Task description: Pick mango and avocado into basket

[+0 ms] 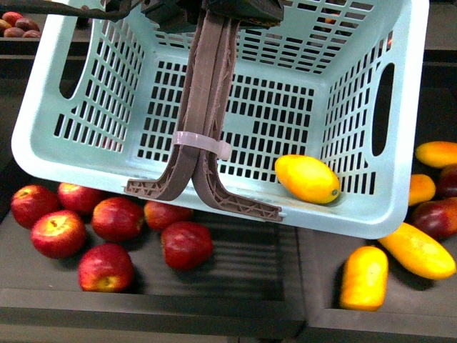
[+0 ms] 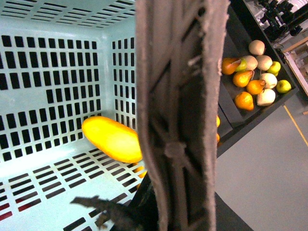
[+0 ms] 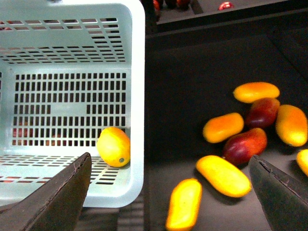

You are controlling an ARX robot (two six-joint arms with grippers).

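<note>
1. Shiny red round apples (image 1: 114, 218) lie in a cluster below the left gripper (image 1: 214, 7), under the raised near rim of the basket.
2. The left gripper is clenched on the top of the brown-grey latticed folding handles (image 1: 207, 93), which are bound together by a white tie (image 1: 203, 145). The light teal perforated plastic basket (image 1: 86, 175) hangs tilted beneath it.
3. The bright-yellow oval mango (image 1: 307, 179) lies on the basket floor, in the near corner on the right-gripper side. It is well below the left gripper and apart from the handles. In the front view its long axis slants down to the right, and its small dark stem tip points at the side wall.
4. The right gripper (image 3: 169, 159) is released, its two dark fingers (image 3: 57, 192) spread wide. The basket's corner and the mango lie just past one finger.
5. Loose yellow oval fruits (image 3: 224, 175) and red-blushed fruits (image 3: 245, 146) lie on the dark tray (image 3: 192, 72), beyond the gap and the other finger.
</note>
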